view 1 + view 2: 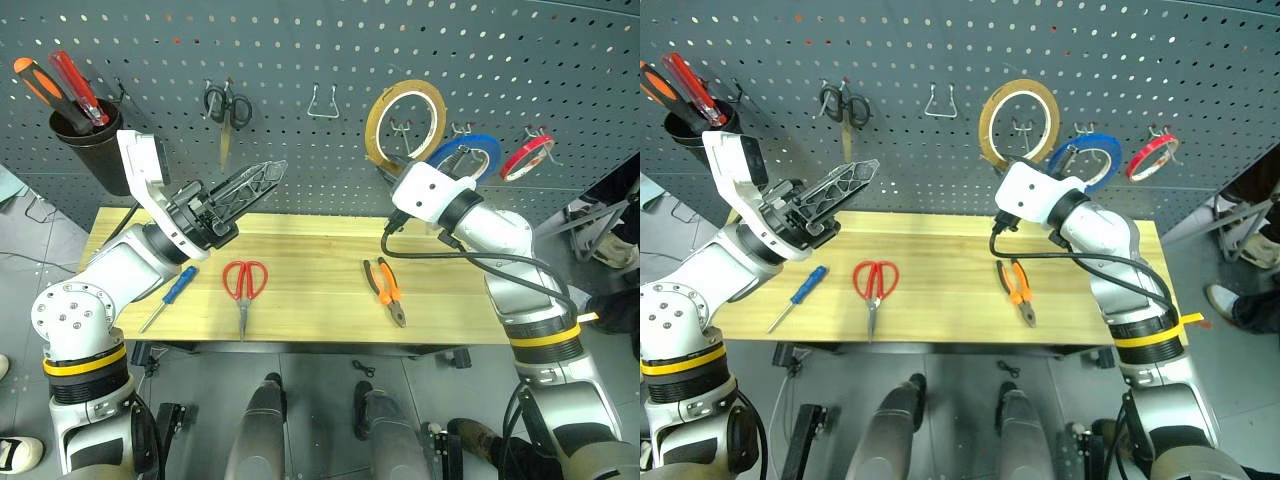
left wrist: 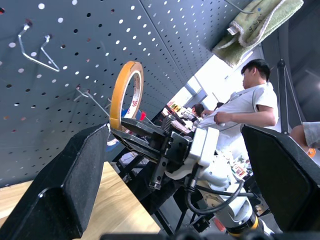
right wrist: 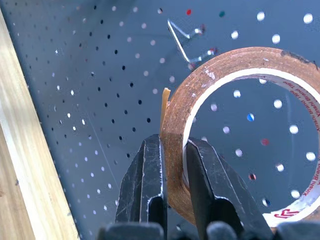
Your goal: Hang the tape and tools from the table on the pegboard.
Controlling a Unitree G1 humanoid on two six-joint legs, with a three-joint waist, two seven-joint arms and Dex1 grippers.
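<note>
Right wrist view: the right gripper (image 3: 172,165) pinches the thin tan tape (image 3: 235,125) ring against the perforated pegboard (image 3: 100,75). The left gripper (image 1: 262,177) gapes empty.

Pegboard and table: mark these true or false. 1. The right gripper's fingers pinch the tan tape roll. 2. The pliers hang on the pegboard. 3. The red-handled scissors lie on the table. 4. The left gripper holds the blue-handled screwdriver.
1. True: the right gripper is shut on the tan tape roll.
2. False: the pliers lie on the table, not on the pegboard.
3. True: the red-handled scissors lie there.
4. False: the left gripper is open and empty; the blue-handled screwdriver lies on the table.
</note>
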